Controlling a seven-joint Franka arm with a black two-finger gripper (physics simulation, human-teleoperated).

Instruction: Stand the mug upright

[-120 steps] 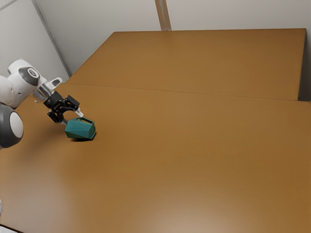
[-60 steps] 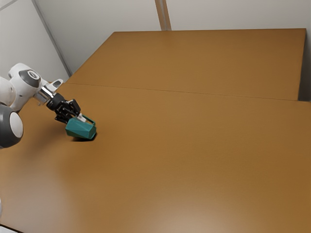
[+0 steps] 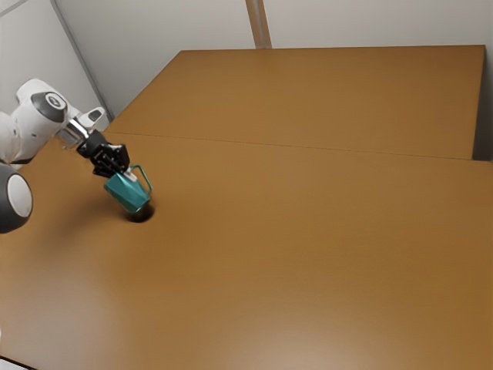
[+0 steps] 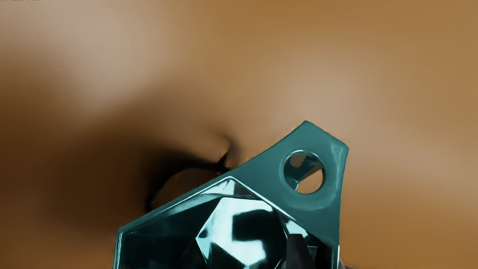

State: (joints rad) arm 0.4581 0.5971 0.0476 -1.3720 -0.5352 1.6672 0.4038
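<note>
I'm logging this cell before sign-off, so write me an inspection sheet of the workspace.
Surface: brown table, thin seam across it, dark shadow by the mug's base.
Job's things: teal mug, tilted, not upright; mouth toward the gripper, handle on the exterior view's right.
Clutter: nothing seen.
Gripper: at the mug's rim; grip unclear.
Cables: nothing seen.
Surroundings: pale walls, brown strip.

Mug (image 3: 125, 194) at gripper's (image 3: 129, 176) fingertips, tilted, its lower end away from gripper. One finger (image 4: 298, 252) inside mug's mouth, near handle; the other outside. Handle (image 4: 324, 144) beside gripper, toward exterior view's right. Table (image 3: 308, 239) below gripper, reaching well past it toward exterior view's right.
</note>
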